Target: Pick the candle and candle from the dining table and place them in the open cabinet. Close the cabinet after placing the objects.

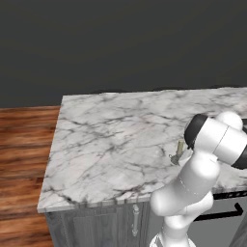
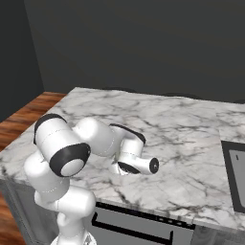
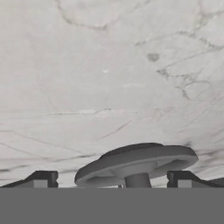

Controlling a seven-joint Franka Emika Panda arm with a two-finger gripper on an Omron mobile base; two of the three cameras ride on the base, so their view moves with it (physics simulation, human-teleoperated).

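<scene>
A stubby pale-olive candle [image 1: 180, 146] on a grey metal base stands upright on the white marble dining table [image 1: 116, 140], near its front edge and just left of my arm. In the hand view the candle's round grey base [image 3: 135, 160] and short stem sit low in the picture, between my two dark fingertips [image 3: 42, 179]. My gripper [image 3: 113, 181] is open, with one finger on each side of the base. It holds nothing. The cabinet is out of view.
A dark rectangular panel [image 2: 236, 176] is set into the marble at the far right. Below the slab are grey wood-panelled fronts [image 1: 96, 224] and a long black handle [image 2: 131, 228]. Wooden floor [image 1: 21, 159] lies to the left, and a dark wall rises behind.
</scene>
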